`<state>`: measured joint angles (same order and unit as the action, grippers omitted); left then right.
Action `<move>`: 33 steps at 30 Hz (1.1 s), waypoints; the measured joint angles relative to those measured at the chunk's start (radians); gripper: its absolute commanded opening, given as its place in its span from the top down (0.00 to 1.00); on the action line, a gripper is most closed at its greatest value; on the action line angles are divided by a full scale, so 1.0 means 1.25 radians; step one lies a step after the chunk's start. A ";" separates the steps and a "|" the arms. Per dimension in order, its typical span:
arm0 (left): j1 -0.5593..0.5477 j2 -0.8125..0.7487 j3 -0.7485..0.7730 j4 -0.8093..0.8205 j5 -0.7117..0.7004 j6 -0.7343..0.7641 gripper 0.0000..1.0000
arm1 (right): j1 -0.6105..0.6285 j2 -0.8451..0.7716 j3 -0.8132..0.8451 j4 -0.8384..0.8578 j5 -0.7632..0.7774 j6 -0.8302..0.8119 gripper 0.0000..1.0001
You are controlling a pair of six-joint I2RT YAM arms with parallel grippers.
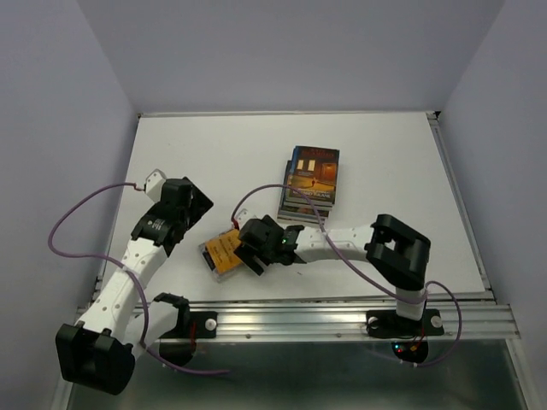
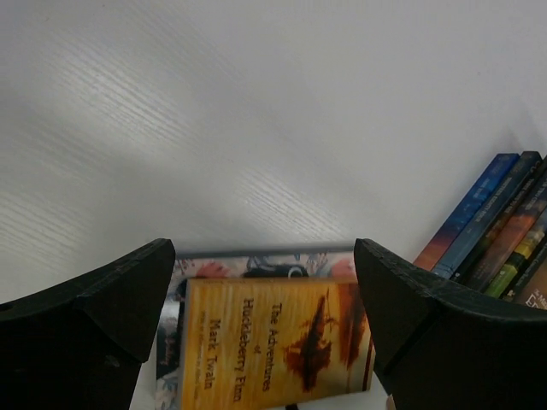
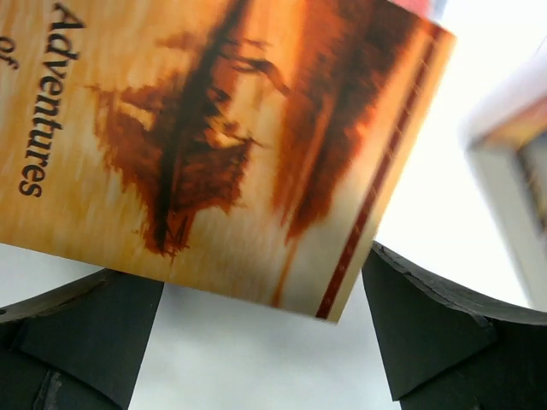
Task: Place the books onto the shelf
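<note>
Left gripper (image 2: 265, 252) first: its fingers (image 2: 111, 316) are spread wide with nothing pinched between them. In its wrist camera the orange book (image 2: 273, 342) shows right in the gap between the two fingers, cover up, and you can read the Huckleberry Finn title. From the top view though, the gripper hangs off to the book's left and a bit behind it, near but not touching.

The right gripper (image 3: 255, 269) is spread wide too and holds nothing. Its wrist camera is mostly filled by that same orange book, just past the fingertips, with the lower corner poking down toward the gap. From above, this gripper is right at the book's right edge, and I can't tell if it actually touches.

The orange book lies flat on a flowery book (image 2: 248, 263), a little skewed, so the flowery cover peeks out along the far side. Both sit on the white table (image 1: 188, 154) near the front edge, between the two arms.

Further back and to the right is the stack of books (image 1: 313, 175), lying flat and well apart from the left gripper. Its spines show at the right edge of the left wrist view
</note>
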<state>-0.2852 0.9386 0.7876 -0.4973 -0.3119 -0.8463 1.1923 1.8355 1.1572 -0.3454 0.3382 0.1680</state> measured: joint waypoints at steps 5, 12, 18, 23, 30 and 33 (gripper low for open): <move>0.035 0.009 -0.055 0.018 0.020 0.000 0.01 | -0.105 0.119 0.130 0.136 0.006 -0.051 0.00; 0.084 0.127 -0.087 0.075 0.052 -0.001 0.01 | -0.230 0.228 0.242 0.285 -0.065 -0.176 0.00; 0.087 0.182 -0.084 0.103 0.070 0.000 0.01 | -0.261 0.302 0.365 0.275 -0.119 -0.199 0.00; 0.123 0.181 -0.055 0.119 0.040 -0.002 0.01 | -0.261 0.303 0.473 0.157 -0.135 -0.102 0.00; 0.207 0.227 -0.050 0.156 0.016 -0.039 0.05 | -0.261 0.290 0.479 -0.028 -0.145 0.083 0.00; 0.220 0.262 -0.051 0.173 0.022 -0.052 0.13 | -0.261 0.290 0.454 -0.069 -0.146 0.133 0.00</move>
<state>-0.0105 1.2663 0.7235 -0.2813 -0.2848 -0.9115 0.8658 2.1975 1.7245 -0.4320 0.1555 0.3344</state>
